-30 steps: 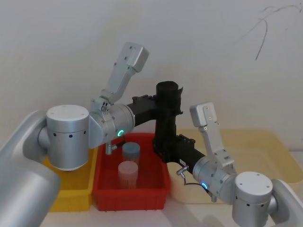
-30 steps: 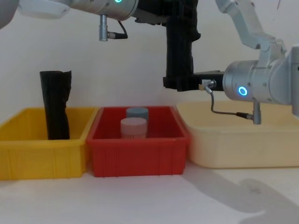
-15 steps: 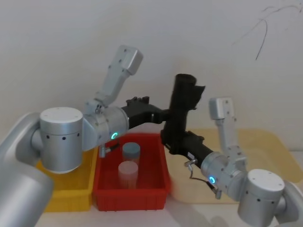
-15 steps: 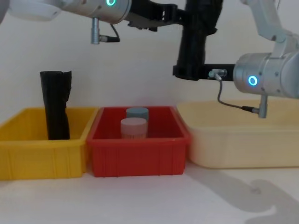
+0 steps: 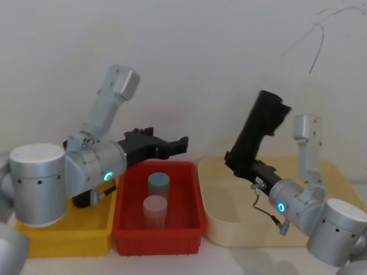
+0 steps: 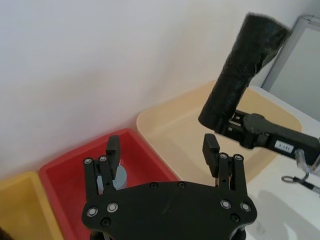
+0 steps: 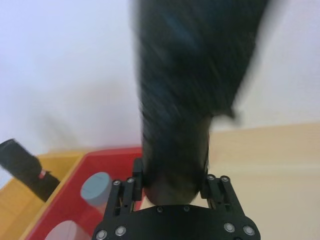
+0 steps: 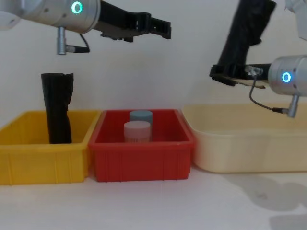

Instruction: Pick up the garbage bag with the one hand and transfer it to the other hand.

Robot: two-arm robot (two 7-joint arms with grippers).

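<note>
The garbage bag (image 5: 261, 129) hangs in the air above the cream bin (image 5: 229, 229), leaning off upright, with the right tool (image 5: 241, 163) closed on its lower end alone; the right wrist view shows a jaw on each side of the roll's base, and most of its length stands free above the grip; that, I judge, is where the main risk lies: the long free part acts as a lever, so a quick swing or sudden stop of the arm could make the roll pivot between the jaws or slide out; rolled plastic is smooth and gives under pressure, which may make the hold looser than it looks; a drop would likely land in the cream bin or on the table (image 8: 153, 206); the left tool (image 5: 180, 143) stands wide open and empty over the red bin (image 5: 157, 238), well apart from the bag; a similar black roll (image 8: 57, 108) stands in the yellow bin (image 8: 43, 163) and could be mistaken for the task's own.
</note>
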